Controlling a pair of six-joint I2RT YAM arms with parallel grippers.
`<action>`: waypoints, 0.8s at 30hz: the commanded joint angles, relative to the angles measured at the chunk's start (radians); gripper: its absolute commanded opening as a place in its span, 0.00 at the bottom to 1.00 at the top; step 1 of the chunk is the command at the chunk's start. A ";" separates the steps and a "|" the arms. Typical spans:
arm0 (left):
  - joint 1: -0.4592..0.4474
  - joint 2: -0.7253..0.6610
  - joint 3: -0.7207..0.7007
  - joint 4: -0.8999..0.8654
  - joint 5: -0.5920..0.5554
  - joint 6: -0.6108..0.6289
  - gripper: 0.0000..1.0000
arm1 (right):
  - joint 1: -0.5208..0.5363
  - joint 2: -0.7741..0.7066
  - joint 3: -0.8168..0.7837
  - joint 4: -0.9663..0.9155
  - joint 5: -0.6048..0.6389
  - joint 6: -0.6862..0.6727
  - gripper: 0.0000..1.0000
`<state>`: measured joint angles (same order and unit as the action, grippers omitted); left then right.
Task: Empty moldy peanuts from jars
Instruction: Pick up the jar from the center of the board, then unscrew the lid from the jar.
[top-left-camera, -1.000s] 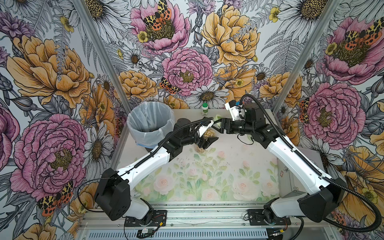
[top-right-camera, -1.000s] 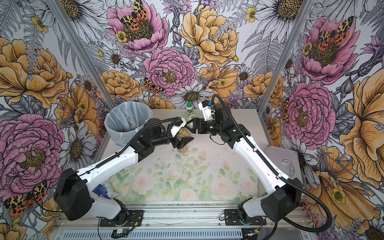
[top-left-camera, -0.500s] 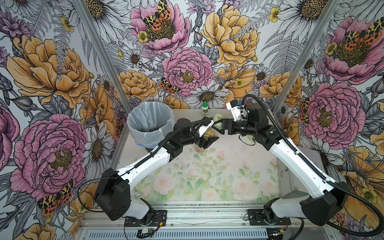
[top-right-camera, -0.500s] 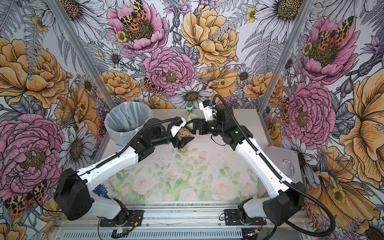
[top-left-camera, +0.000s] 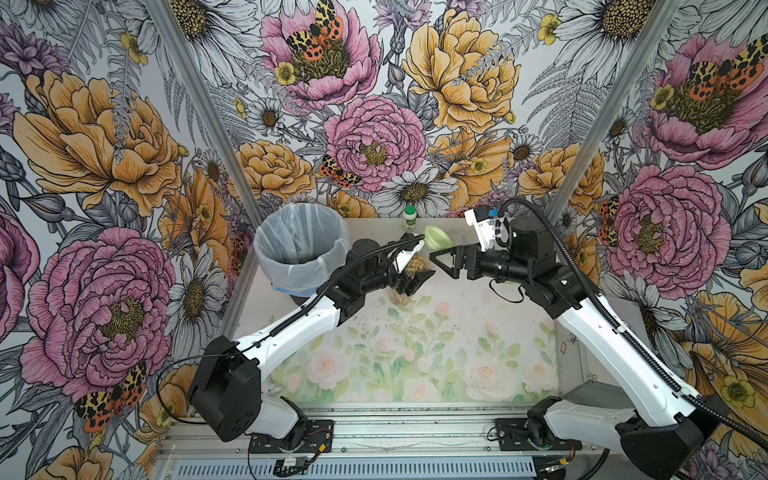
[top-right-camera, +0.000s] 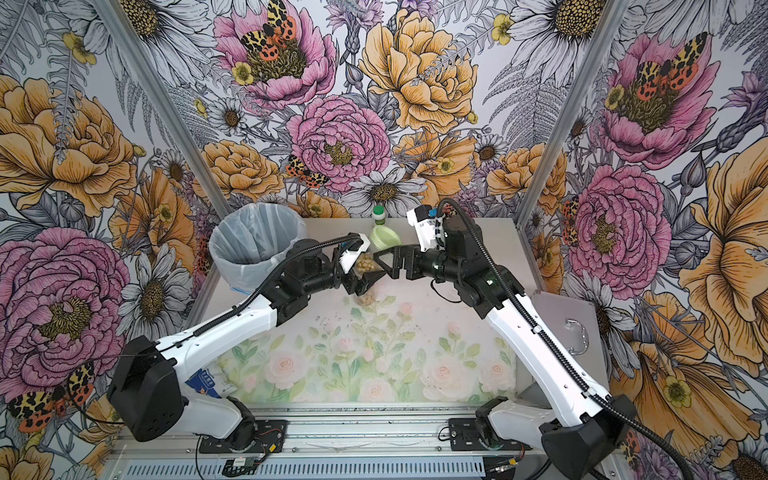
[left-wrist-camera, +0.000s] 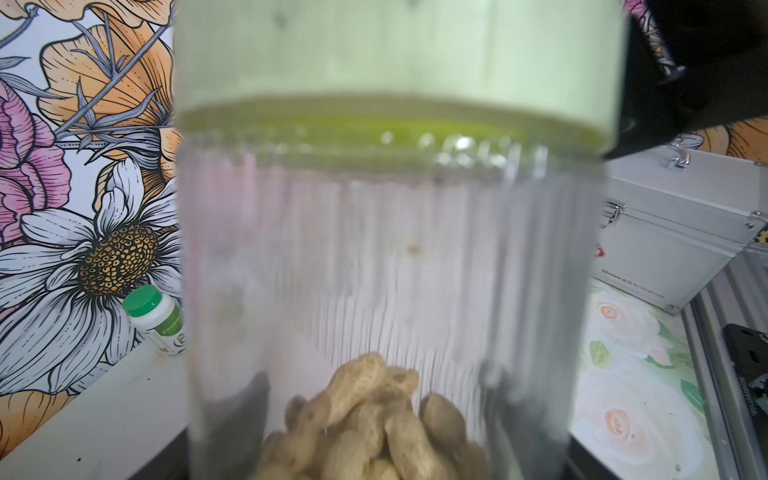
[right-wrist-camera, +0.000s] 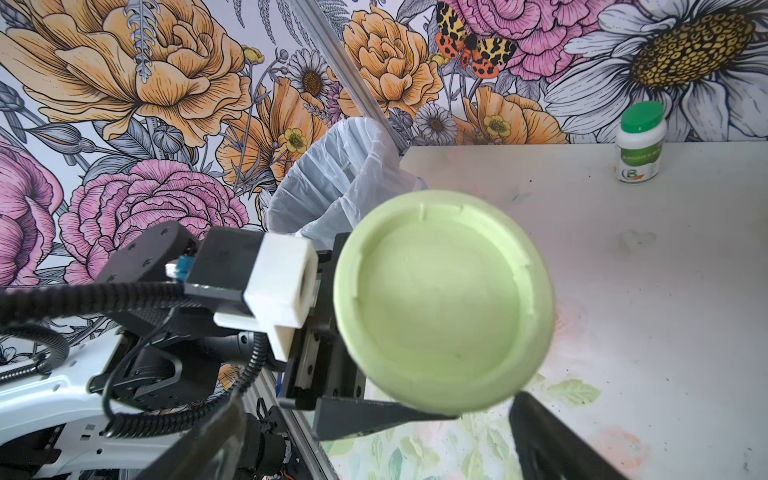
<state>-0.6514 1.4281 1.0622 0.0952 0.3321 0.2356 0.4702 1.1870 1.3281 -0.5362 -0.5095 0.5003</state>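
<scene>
My left gripper (top-left-camera: 409, 275) is shut on a clear ribbed jar (left-wrist-camera: 386, 249) and holds it tilted above the table. Moldy peanuts (left-wrist-camera: 365, 424) lie heaped in the jar's low end, also seen in both top views (top-left-camera: 417, 262) (top-right-camera: 365, 262). Its pale green lid (right-wrist-camera: 442, 299) sits on the jar and faces my right wrist camera. My right gripper (top-left-camera: 437, 262) is open, its fingers (right-wrist-camera: 552, 440) spread wide just short of the lid (top-left-camera: 437, 237) and not touching it. A second jar (top-left-camera: 401, 298) with peanuts stands on the table under my left gripper, partly hidden.
A bin (top-left-camera: 301, 245) lined with a white bag stands at the back left of the table. A small white bottle with a green cap (top-left-camera: 409, 218) stands by the back wall. A metal case (left-wrist-camera: 665, 232) lies beyond the table's right edge.
My right gripper's jaws have spread open and let go of the lid. The left arm has held the jar still.
</scene>
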 joint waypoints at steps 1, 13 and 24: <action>0.001 -0.041 -0.012 0.097 -0.042 -0.010 0.26 | 0.001 -0.062 -0.007 0.006 0.000 -0.002 0.99; -0.081 -0.033 -0.077 0.220 -0.176 0.006 0.26 | -0.053 0.024 0.238 -0.341 0.086 0.128 0.96; -0.170 -0.003 -0.120 0.318 -0.267 0.034 0.26 | -0.068 0.203 0.422 -0.421 0.106 0.207 0.95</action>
<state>-0.8062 1.4288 0.9489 0.2733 0.1108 0.2470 0.4107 1.3632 1.7012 -0.9249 -0.4149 0.6720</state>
